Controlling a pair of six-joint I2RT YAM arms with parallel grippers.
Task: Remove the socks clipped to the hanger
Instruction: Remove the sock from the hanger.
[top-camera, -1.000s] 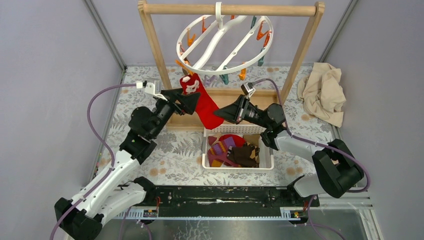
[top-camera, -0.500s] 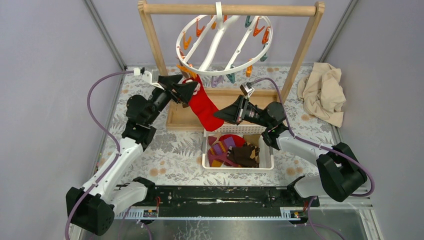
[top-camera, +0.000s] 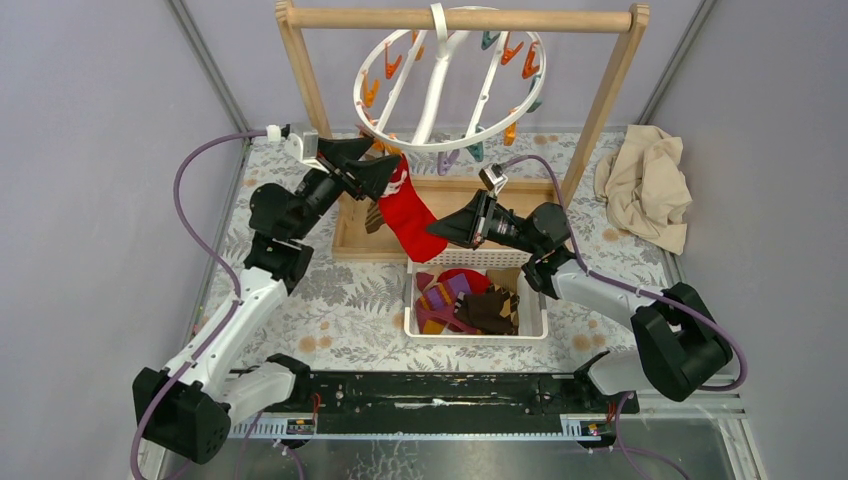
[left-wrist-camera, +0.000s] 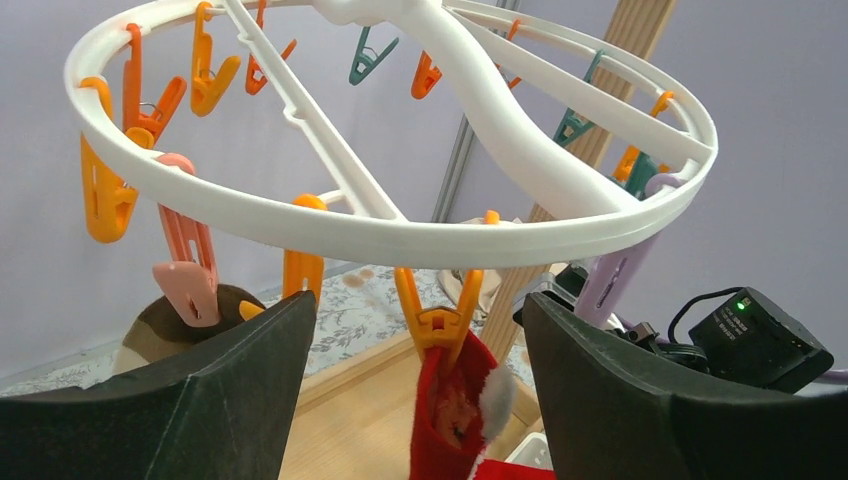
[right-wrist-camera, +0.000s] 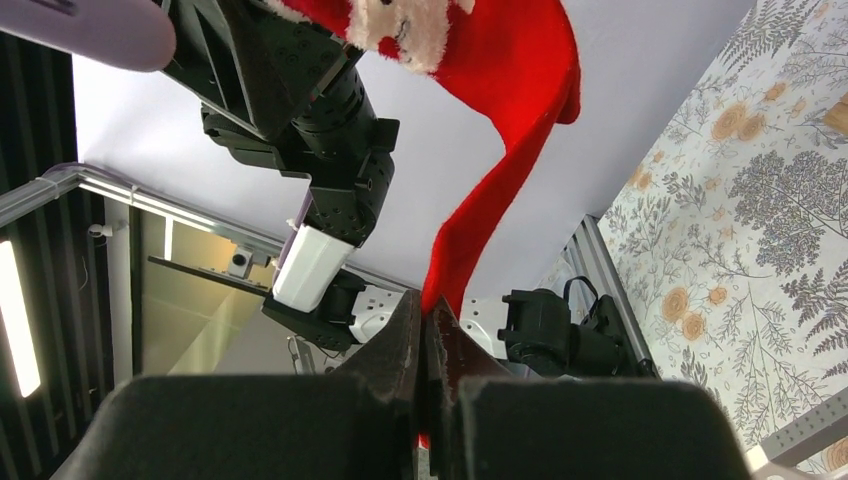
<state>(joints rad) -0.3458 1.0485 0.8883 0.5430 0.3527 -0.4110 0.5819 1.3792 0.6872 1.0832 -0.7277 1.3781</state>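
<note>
Freeing the red sock (top-camera: 408, 215) is our step: it hangs from an orange clip (left-wrist-camera: 437, 310) on the hanger (top-camera: 358, 95), its toe pinched tight by our right fingers (right-wrist-camera: 395, 350). Our left fingers (left-wrist-camera: 200, 400) stand wide either side of that clip; next, we judge, they must squeeze it open. A brown sock (left-wrist-camera: 165, 325) sits half hidden behind one finger.
</note>
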